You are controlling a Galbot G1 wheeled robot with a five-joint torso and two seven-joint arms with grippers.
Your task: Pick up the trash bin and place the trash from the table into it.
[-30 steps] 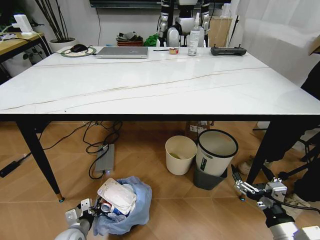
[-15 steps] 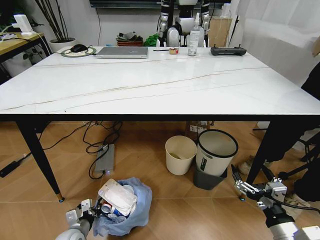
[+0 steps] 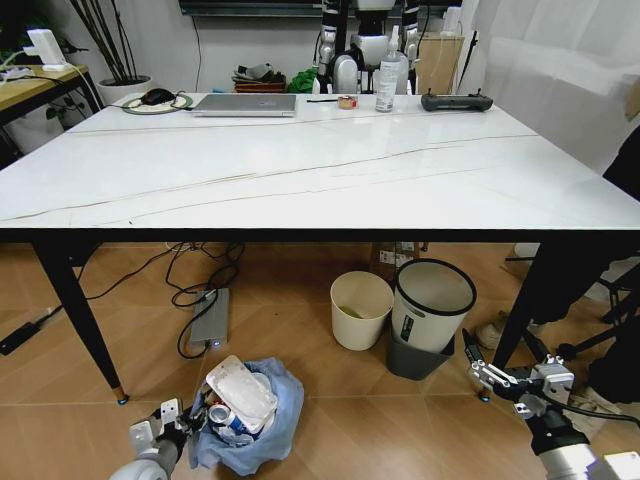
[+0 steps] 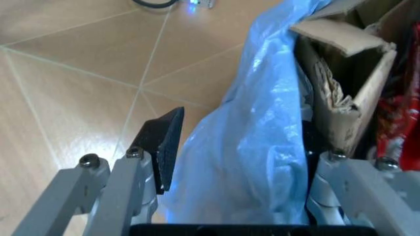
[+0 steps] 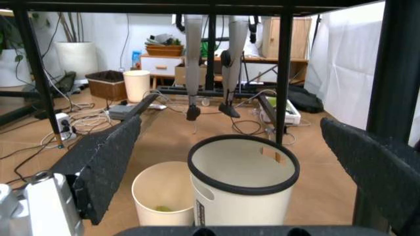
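My left gripper (image 4: 229,167) has let go of the trash bin (image 3: 250,425) at 7 o'clock, crinkly blue bag hiding torn cardboard (image 4: 341,93); my right gripper (image 3: 492,378) waits spread at 5 o'clock.

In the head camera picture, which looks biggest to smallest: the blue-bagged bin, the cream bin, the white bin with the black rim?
1. The trash bin, though it sits nearest the camera.
2. The white bin with black rim.
3. The cream bin, only slightly smaller.

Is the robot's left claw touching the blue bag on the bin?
Touching. In the left wrist view, the left gripper has the trash bin's blue bag hanging loose between its parted fingers.
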